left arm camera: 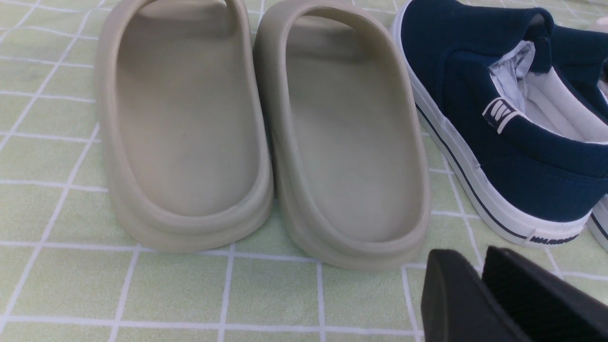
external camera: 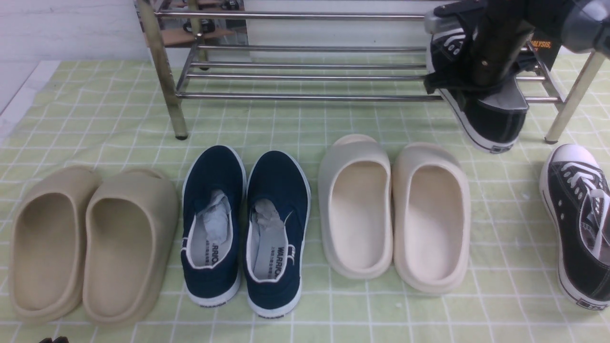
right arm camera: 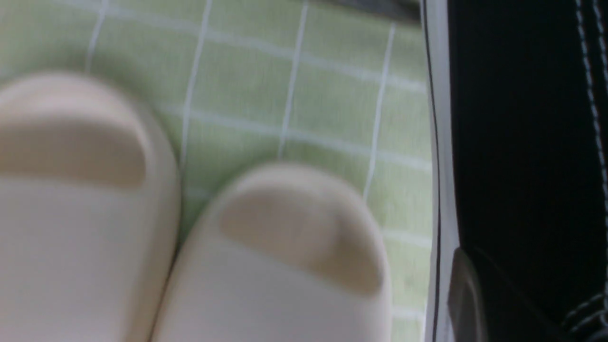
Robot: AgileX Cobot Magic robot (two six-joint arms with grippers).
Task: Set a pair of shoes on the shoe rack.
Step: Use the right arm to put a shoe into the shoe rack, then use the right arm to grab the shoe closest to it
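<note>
One black canvas sneaker (external camera: 495,124) of the pair of shoes hangs tilted at the right end of the chrome shoe rack (external camera: 305,96). Its toe points up over the bars and its heel hangs in front of the front bar. My right gripper (external camera: 481,81) is shut on it, reaching into its opening. In the right wrist view a finger (right arm camera: 463,294) presses against the sneaker's black side (right arm camera: 517,142). The other black sneaker (external camera: 579,224) lies on the mat at the far right. My left gripper (left arm camera: 479,270) hovers low in front of the beige slippers, slightly open and holding nothing.
On the green checked mat (external camera: 95,119), in front of the rack, stand beige slippers (external camera: 90,243), navy slip-on shoes (external camera: 245,228) and cream slippers (external camera: 393,209). The rack's front legs (external camera: 164,71) (external camera: 572,100) stand on the mat. The rack's bars left of the held sneaker carry nothing.
</note>
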